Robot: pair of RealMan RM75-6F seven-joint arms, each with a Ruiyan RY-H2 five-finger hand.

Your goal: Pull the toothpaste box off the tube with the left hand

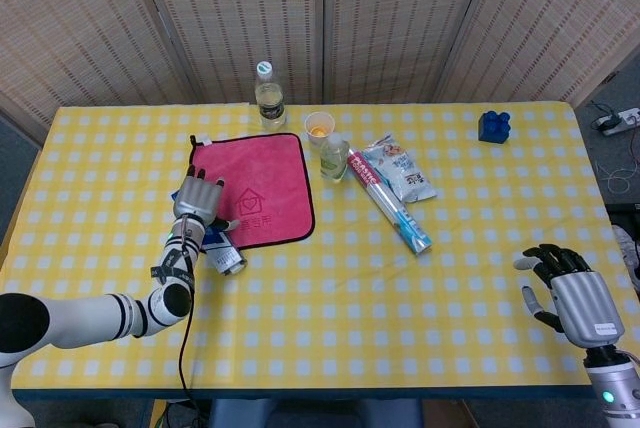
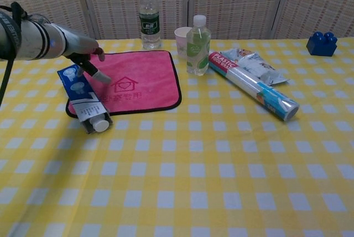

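The white-and-blue toothpaste box (image 2: pixel 82 97) lies flat at the left edge of the pink cloth (image 2: pixel 138 84), angled toward the table front. The tube's white cap (image 2: pixel 101 125) pokes from its near end. My left hand (image 1: pixel 198 204) lies over the box's (image 1: pixel 216 248) far end, fingers bent downward. In the chest view the left hand (image 2: pixel 83 55) hovers on that far end, its thumb sticking out over the cloth. I see no finger wrapped around the box. My right hand (image 1: pixel 572 294) stays at the table's front right corner, fingers apart, holding nothing.
Behind the cloth stand a water bottle (image 1: pixel 268 98) and a paper cup (image 1: pixel 319 128); a small bottle (image 1: pixel 333 158) stands right of the cloth. A long wrap box (image 1: pixel 390 203) and a snack packet (image 1: pixel 400 168) lie right of them. A blue block (image 1: pixel 494 126) sits far right.
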